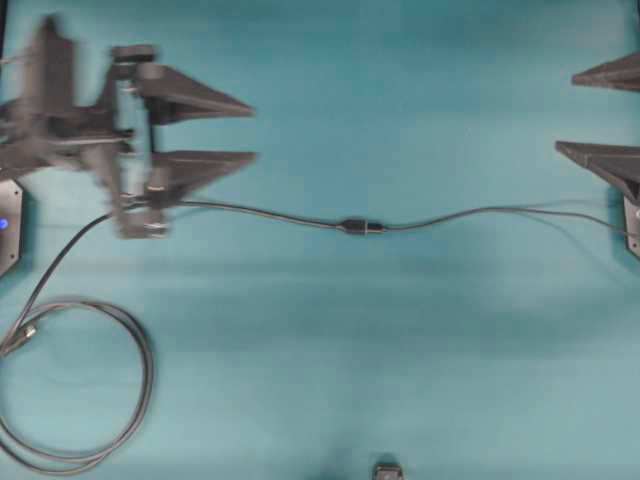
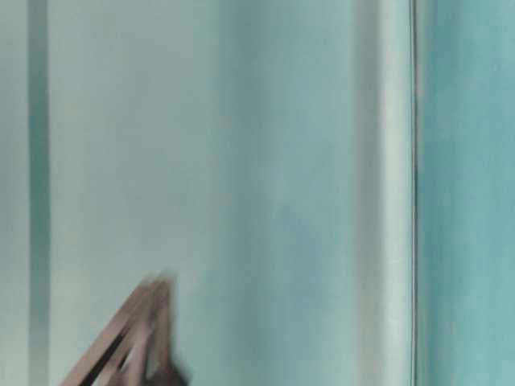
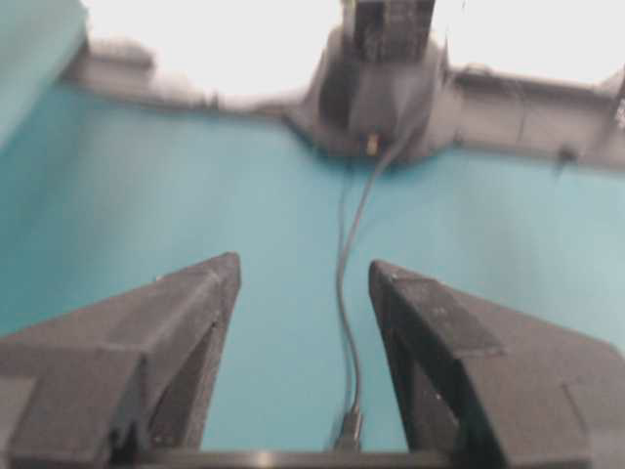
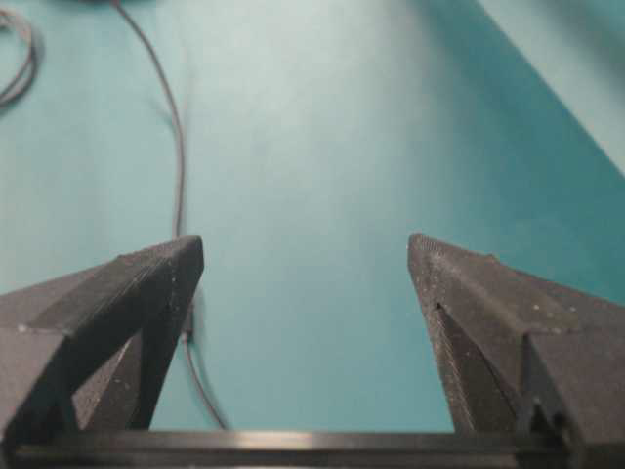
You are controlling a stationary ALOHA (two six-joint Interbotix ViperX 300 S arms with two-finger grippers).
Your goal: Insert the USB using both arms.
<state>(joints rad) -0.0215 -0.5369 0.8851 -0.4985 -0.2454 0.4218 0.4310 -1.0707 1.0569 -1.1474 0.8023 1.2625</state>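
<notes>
USB, small dark plug ending a thin dark grey cable: lying mid-desk, merged with the black rounded socket of the other thin cable into one dark lump. No silvery tip showing, so probably seated already; cannot tell which half of the lump is which.

Largest down:

Flat teal desk, carrying everything.

Black jointed left arm, blurred, at the left edge of the overhead view. Left fingers, long black triangles, spread wide and gripping nothing, lower one above the cable and well apart from the joint. Same wide gap in the left wrist view, cable running up between the fingers.

Right arm out of frame apart from its right fingers at the right edge, likewise wide and bare, well apart from the joint. Confirmed in the right wrist view.

Loose coil of dark cable at lower left.

Step in hand, by judgement: insertion done, hands off. Next move: little beyond parking both arms clear without snagging either cable; otherwise, if the joint proves loose, regrasping both ends and pressing straight together.
</notes>
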